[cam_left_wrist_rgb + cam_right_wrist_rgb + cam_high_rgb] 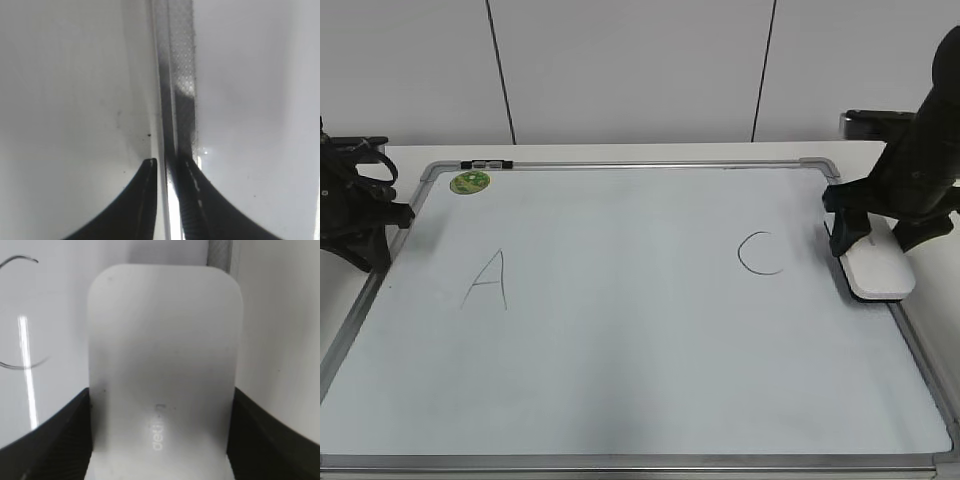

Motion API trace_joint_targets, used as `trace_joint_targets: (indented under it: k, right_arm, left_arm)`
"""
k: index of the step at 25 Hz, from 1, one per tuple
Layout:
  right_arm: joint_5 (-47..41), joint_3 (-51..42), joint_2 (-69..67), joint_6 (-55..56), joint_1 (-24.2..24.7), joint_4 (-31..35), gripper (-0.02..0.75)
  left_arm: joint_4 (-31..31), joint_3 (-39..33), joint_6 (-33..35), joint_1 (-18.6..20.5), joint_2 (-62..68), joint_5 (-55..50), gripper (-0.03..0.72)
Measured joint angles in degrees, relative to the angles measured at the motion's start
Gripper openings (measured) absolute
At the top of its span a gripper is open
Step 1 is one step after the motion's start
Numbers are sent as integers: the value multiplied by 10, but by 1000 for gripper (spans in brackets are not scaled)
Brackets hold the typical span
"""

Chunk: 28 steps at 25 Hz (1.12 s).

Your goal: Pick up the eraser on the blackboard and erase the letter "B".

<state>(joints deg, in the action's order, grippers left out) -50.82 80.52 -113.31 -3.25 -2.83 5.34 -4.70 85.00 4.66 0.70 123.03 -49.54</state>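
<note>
Rightmost, the right gripper [160,440] has its jaws closed against both long sides of the eraser [875,268], which is held just above the board's right frame, just beside the "C" [761,253]. At the left edge, the left gripper [167,167] pinches the board's frame [175,100]. "A" [487,281] lies left; no "B" shows between.

Even, bright light fills all views. A vertical glare streak crosses the blackboard [27,370] left of the eraser [162,365]. Both wrist views are soft, the left blurriest along the frame [177,75]
</note>
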Motion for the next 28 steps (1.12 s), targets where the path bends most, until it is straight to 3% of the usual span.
trace_joint_targets:
  k: [10,15,23,26,28]
  right_arm:
    - [32,0,-35,0,0,1,544]
    - [57,-2,-36,0,0,3,619]
    - [-4,46,-35,0,0,2,641]
    - [-18,49,-25,-7,0,-1,641]
    - [-35,49,-13,-15,0,-1,641]
  left_arm:
    - [0,0,0,0,0,0,108]
    - [0,0,0,0,0,0,108]
    - [0,0,0,0,0,0,122]
    - [2,1,0,0,0,0,167]
    - [4,5,0,0,0,-2,246]
